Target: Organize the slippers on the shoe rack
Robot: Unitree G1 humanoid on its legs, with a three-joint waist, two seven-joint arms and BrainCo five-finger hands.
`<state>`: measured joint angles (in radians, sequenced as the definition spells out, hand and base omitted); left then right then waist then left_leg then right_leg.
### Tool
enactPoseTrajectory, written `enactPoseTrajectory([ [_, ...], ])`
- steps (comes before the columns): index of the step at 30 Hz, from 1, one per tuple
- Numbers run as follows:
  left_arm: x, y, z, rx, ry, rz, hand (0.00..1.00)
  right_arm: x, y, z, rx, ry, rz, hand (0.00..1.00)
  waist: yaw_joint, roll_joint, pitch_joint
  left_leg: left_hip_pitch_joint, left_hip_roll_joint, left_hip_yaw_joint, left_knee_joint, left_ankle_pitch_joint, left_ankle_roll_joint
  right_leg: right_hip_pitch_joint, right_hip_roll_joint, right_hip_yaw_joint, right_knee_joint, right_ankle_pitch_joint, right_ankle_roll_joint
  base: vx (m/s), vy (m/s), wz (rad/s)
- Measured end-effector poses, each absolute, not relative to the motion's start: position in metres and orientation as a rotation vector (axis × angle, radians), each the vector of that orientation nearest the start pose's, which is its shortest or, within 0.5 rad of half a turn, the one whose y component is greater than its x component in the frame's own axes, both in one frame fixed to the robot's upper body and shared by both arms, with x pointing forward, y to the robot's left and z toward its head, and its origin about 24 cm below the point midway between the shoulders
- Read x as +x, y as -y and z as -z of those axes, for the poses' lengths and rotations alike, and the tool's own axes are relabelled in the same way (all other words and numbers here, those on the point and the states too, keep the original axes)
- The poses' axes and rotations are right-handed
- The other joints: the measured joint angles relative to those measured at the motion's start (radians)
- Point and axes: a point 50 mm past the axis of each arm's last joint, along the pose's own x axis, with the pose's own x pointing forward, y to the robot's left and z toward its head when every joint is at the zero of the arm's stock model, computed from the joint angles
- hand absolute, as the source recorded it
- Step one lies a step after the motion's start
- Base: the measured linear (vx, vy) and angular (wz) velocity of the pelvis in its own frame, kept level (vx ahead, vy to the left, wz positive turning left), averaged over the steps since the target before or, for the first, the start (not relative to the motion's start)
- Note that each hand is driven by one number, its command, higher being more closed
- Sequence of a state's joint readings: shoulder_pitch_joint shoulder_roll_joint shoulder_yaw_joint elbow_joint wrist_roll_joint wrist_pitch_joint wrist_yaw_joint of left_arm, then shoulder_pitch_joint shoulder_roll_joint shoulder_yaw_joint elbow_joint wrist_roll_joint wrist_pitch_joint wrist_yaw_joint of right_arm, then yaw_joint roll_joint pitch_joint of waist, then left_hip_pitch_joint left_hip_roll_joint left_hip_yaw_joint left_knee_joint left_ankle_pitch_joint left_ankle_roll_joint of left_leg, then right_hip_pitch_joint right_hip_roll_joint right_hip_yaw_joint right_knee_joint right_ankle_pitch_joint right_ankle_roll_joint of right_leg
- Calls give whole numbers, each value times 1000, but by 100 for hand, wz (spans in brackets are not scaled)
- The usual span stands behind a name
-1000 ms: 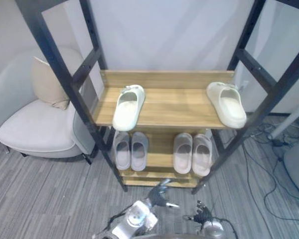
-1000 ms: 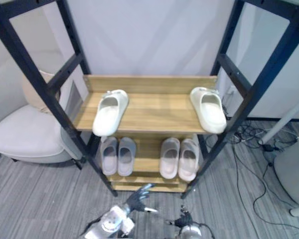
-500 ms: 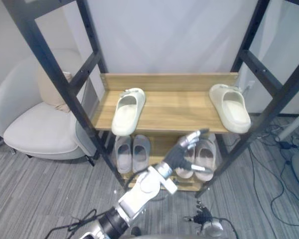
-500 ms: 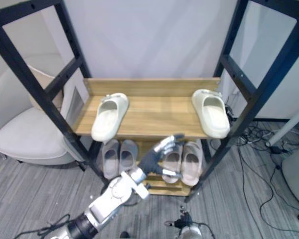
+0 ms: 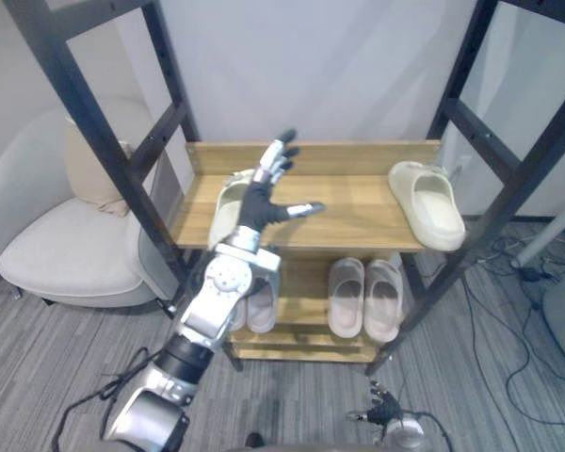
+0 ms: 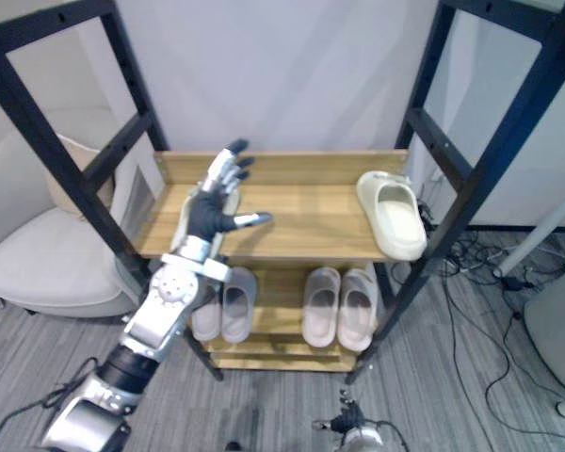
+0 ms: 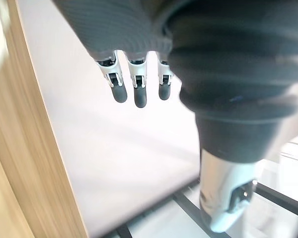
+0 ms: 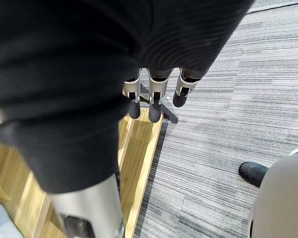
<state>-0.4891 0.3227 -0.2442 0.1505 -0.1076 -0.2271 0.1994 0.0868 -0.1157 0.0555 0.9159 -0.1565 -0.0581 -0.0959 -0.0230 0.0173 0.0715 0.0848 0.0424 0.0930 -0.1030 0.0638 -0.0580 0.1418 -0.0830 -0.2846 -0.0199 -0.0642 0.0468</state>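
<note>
Looking down at the shoe rack [image 5: 508, 179], I have my left hand [image 5: 257, 203] raised over the left end of the upper shelf [image 5: 348, 212]. Its fingers are spread wide and straight, with nothing in them. The left cream slipper [image 5: 224, 215] lies lengthwise on the shelf, partly hidden behind that hand. Its mate, the right cream slipper [image 5: 429, 201], sits well apart at the right end, slightly angled. A grey pair and a pale pink pair lie side by side on the lower shelf. My right hand [image 5: 384, 412] hangs low near the floor, fingers relaxed and empty.

I judge these slippers to be moulded foam: light, a little springy, matte enough not to slip, and in no danger of breaking. The thick side wall looks the best hold, with my thumb inside the footbed and my fingers under the sole, near the middle so it does not tip. A slide along the wood may do as well as a lift.
</note>
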Motion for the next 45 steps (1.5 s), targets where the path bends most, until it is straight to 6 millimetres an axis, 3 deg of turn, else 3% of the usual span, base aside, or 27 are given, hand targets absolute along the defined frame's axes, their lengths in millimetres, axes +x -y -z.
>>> enactPoseTrajectory([
  [6, 338, -174, -166, 308, 489, -18, 0, 126, 191, 145, -298, -930, 22, 0, -9, -8, 6, -16, 0, 5, 0, -1, -1, -6, 5, 10, -22, 17, 0, 9, -3, -2],
  [10, 343, -187, -173, 344, 484, -56, 0, 126, 191, 144, -295, -930, 20, 0, -13, -17, 14, -22, 0, 7, 0, -3, -4, -16, 5, 16, -22, 17, 0, 7, -5, -3],
  [26, 357, -219, -147, 504, 288, -139, 0, 129, 190, 141, -292, -903, 20, 0, -25, -14, 26, -40, 6, 33, 0, -10, -7, -56, 9, 57, -16, 20, -5, 2, -2, -7],
  [43, 369, -237, -161, 646, 267, -190, 0, 132, 190, 138, -290, -876, 19, 0, -27, -11, 47, -45, 12, 49, 0, -12, -10, -75, 14, 73, -3, 19, -6, -6, -1, -3],
  [44, 371, -238, -163, 667, 257, -197, 100, 132, 190, 138, -288, -873, 20, 0, -28, -11, 47, -45, 12, 49, 0, -12, -10, -76, 13, 74, -2, 19, -6, 0, 0, 0],
  [45, 372, -239, -164, 705, 249, -203, 100, 132, 190, 138, -288, -872, 20, 0, -29, -12, 47, -45, 12, 51, 0, -12, -10, -77, 13, 75, -1, 19, -6, 0, 0, 0],
])
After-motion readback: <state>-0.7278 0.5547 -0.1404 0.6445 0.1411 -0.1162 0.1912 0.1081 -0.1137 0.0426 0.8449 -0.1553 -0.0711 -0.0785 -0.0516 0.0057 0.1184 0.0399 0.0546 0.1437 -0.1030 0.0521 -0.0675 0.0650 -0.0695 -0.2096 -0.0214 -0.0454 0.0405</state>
